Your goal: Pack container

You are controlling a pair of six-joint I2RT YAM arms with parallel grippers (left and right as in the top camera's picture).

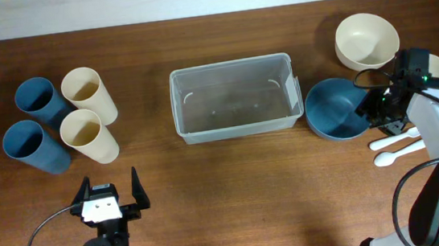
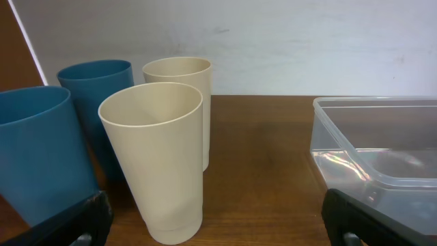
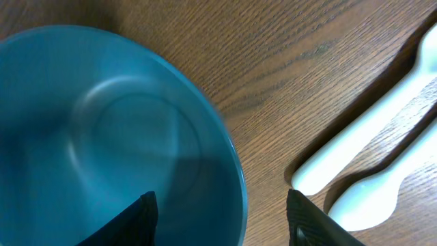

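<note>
The container (image 1: 236,128) stood mid-table (image 1: 211,204) toward the far edge, just beside a blue bowl (image 1: 333,110) on its right. The right gripper (image 3: 222,222) hung at that bowl, jaws apart, one finger inside the rim and one outside. Two spoons (image 1: 396,148) lay near the right edge. Four cups (image 1: 87,136) stood toward the left edge. The left gripper (image 1: 111,187) hovered by the near edge, jaws wide apart.
</note>
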